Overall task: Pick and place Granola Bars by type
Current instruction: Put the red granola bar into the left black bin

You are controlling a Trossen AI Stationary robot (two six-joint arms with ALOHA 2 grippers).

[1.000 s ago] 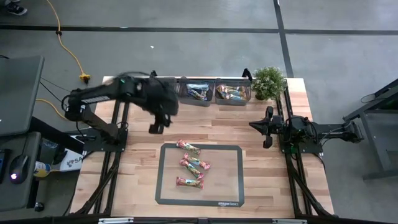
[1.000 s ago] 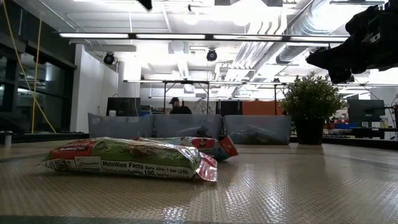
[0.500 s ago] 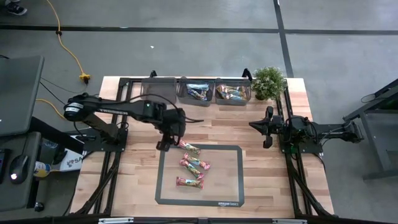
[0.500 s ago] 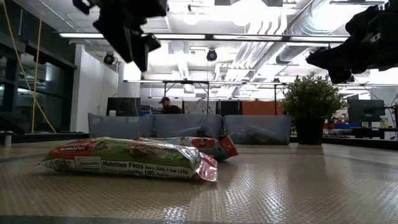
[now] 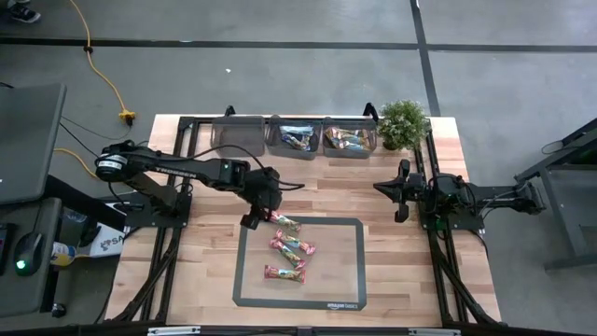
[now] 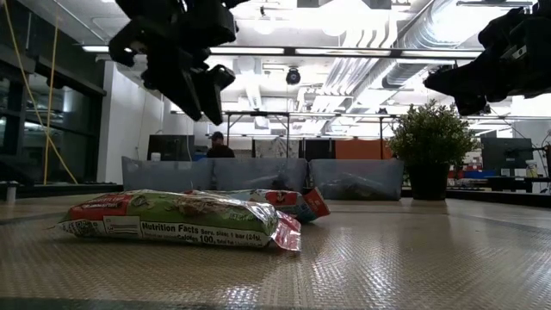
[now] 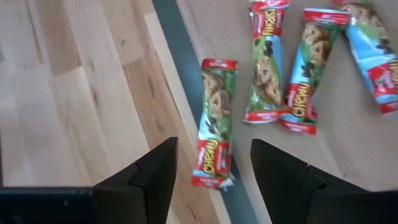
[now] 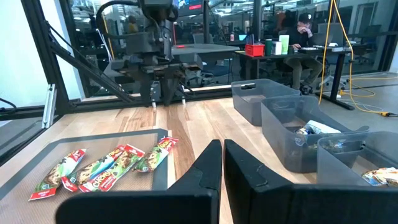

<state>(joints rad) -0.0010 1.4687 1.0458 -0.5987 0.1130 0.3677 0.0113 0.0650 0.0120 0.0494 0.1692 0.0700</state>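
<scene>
Since a second ago the left arm has swung down from beside the bins to the mat's far left corner, and its gripper (image 5: 250,220) now hangs low over the nearest bar, fingers half open with nothing between them. On the table (image 5: 392,280) the mat (image 5: 345,280) carries four bars (image 5: 289,246) near its left side: three green-and-red ones and one with a blue wrapper. Behind it, three bins (image 5: 294,138) stand in a row, the middle and right ones already holding bars, with a plant (image 5: 403,121) at the row's end. Over at the table's right edge, the right gripper (image 5: 402,216) waits with its fingers nearly together, holding nothing.

The wrist view puts one green bar (image 7: 214,121) lying across the mat's dark border, just ahead of the open fingers (image 7: 155,174). These bars look light and slim, with a glossy wrapper that should slide and crinkle; the filling is probably soft enough to dent. A pinch across the narrow middle seems the safest hold, not the crimped ends.
</scene>
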